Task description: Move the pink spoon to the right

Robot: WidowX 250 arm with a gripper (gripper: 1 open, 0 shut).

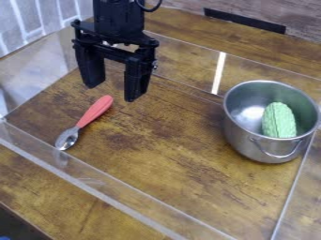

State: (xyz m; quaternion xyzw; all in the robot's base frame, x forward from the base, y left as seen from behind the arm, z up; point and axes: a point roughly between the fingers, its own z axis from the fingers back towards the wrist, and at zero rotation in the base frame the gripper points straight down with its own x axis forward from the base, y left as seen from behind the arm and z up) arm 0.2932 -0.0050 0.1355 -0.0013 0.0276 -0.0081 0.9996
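- My gripper (114, 90) is spread wide above the spoon's handle end.
- Spoon (92, 114): pink plastic handle, shiny metal bowl, lying at left.
- Round steel pot (241, 138) at right holds a green ridged thing (279, 126).
- Bare wood (163, 145) between them.

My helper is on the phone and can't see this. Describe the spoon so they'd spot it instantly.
On the wooden table, left of the steel pot in the picture, lies a small spoon. Its silver bowl points toward the lower left; unlike the pot or its green ridged object, its handle is pinkish-red.
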